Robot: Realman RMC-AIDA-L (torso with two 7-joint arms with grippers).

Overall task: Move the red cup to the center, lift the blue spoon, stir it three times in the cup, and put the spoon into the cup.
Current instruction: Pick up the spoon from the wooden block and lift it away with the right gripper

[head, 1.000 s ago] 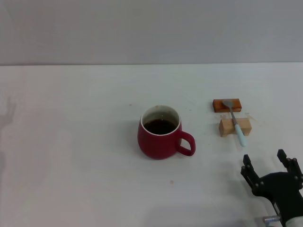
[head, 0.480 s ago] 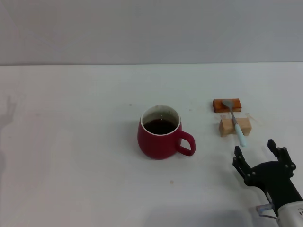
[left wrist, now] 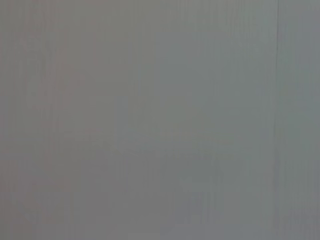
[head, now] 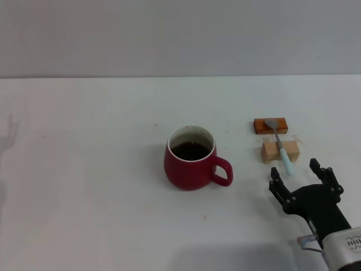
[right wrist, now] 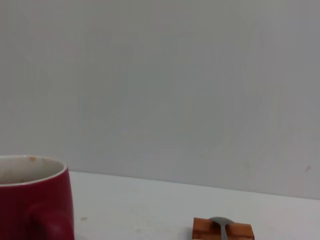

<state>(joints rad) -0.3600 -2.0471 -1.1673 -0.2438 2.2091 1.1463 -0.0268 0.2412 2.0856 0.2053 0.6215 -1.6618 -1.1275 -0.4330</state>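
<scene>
The red cup (head: 193,158) stands near the table's middle in the head view, handle toward the right, dark liquid inside; it also shows in the right wrist view (right wrist: 35,200). The blue spoon (head: 280,145) lies across two small blocks right of the cup, its silver bowl on the orange-brown block (head: 271,125) and its pale handle over the wooden block (head: 280,151). The spoon's bowl shows in the right wrist view (right wrist: 220,222). My right gripper (head: 302,176) is open, just in front of the spoon's handle end. My left gripper is out of view.
The white table (head: 84,169) stretches wide to the left of the cup. A grey wall (head: 180,34) rises behind the table's far edge. The left wrist view shows only a plain grey surface (left wrist: 160,120).
My right gripper has moved forward and leftward, from the table's front right corner to just short of the spoon's handle. The cup and spoon have not moved.
</scene>
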